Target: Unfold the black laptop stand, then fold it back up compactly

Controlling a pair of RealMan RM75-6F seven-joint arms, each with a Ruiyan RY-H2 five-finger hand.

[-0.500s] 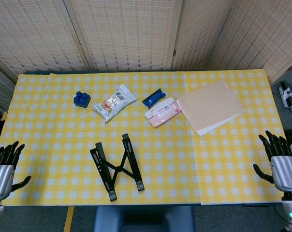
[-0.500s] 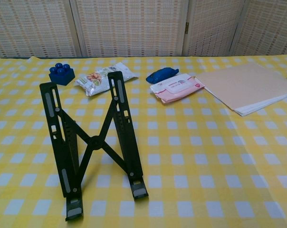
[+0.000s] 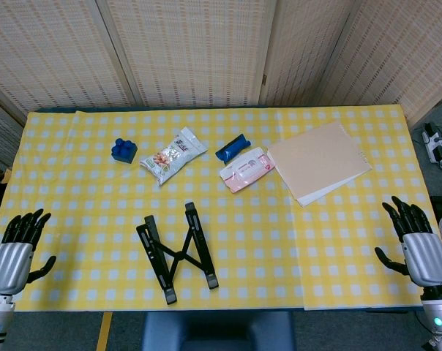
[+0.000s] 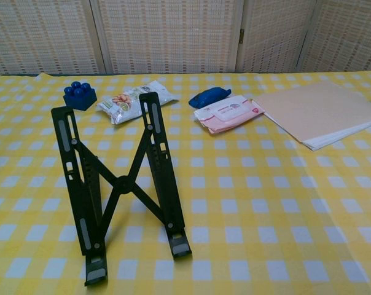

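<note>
The black laptop stand [image 3: 177, 251] stands unfolded near the table's front edge, its two rails roughly parallel and joined by crossed struts. In the chest view the black laptop stand [image 4: 119, 187] rises on its feet, leaning back. My left hand [image 3: 15, 252] hovers at the table's left front corner, fingers spread, holding nothing. My right hand [image 3: 416, 245] hovers at the right front corner, fingers spread and empty too. Both hands are far from the stand and appear only in the head view.
Behind the stand lie a blue toy brick [image 3: 124, 150], a snack bag [image 3: 173, 155], a blue wrapped item [image 3: 232, 147], a pink wipes pack [image 3: 246, 168] and a tan folder [image 3: 318, 159]. A yellow checked cloth [image 3: 279, 241] covers the table.
Both hands have shifted slightly inward over the table's front corners. The stand has not moved.
</note>
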